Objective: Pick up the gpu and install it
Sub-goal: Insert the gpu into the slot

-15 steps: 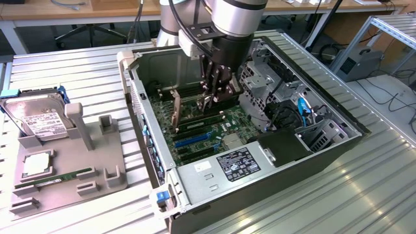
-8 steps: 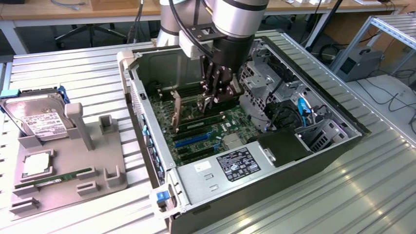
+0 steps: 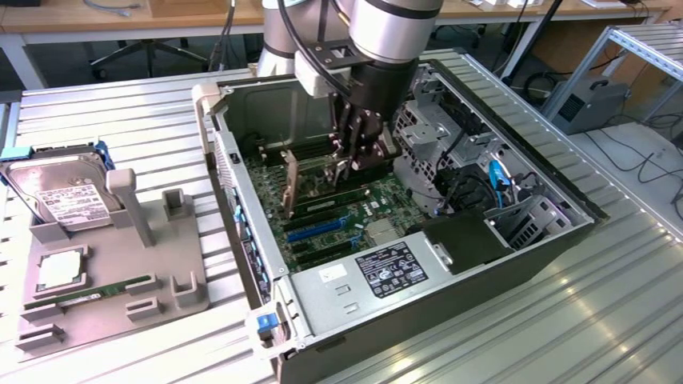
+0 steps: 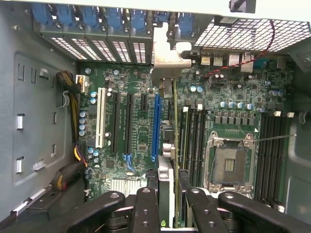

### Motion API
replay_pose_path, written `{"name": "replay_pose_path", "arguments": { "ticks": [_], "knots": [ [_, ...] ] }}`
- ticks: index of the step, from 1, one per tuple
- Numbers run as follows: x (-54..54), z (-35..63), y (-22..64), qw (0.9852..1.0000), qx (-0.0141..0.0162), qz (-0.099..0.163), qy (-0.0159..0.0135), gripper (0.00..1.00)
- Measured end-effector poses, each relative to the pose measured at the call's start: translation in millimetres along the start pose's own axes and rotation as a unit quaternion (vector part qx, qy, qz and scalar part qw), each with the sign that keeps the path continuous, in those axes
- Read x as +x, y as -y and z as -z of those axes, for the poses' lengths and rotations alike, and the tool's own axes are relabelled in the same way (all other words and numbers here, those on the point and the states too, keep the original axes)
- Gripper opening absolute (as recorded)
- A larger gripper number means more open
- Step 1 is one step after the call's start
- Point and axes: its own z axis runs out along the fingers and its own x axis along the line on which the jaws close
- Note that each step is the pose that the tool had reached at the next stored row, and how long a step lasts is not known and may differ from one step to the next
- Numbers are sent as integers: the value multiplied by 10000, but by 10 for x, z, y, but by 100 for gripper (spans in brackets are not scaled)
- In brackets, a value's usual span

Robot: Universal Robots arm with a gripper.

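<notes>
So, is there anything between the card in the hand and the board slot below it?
Nothing visible blocks it. The hand holds the card upright inside the open case, directly over the slots on the green board, with no cable crossing under it.

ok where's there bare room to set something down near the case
The ribbed metal table is bare behind the grey parts tray, and again on the exterior view's right of the computer case. The tray is crowded: hard drive, RAM stick. Inside the case the pincer holds the gpu over the motherboard.
</notes>
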Motion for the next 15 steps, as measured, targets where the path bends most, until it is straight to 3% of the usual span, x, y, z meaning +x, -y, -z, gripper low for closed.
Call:
{"name": "replay_pose_path", "arguments": {
  "ticks": [15],
  "knots": [
    [39, -2, -3, 10000, 0, 0, 0, 27]
  ]
}}
